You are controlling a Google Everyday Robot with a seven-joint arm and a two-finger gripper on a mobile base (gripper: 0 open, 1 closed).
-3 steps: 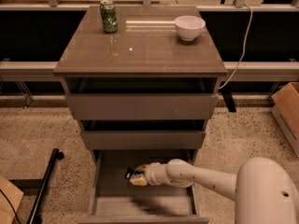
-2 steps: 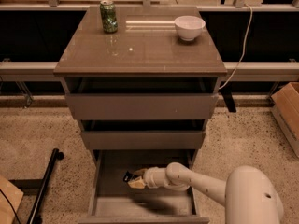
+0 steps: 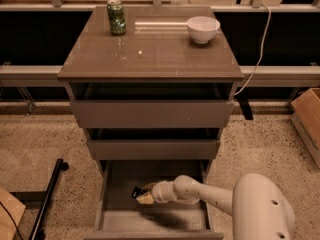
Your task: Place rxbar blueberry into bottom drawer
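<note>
— Gripper sits a touch lower and further left than a second ago, deep inside the bottom drawer
— And it's clamped on the rxbar blueberry, just above the drawer floor; only the release looks left, I reckon

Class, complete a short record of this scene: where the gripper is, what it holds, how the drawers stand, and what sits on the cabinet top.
gripper: inside the open drawer, left of centre, reaching in from the right
held item: rxbar blueberry, dark wrapper, tilted, between the jaws
bottom drawer: pulled open, grey inside
upper drawers: two, pulled out far less than the bottom one
cabinet top: green can back left; white bowl back right, apart
</note>
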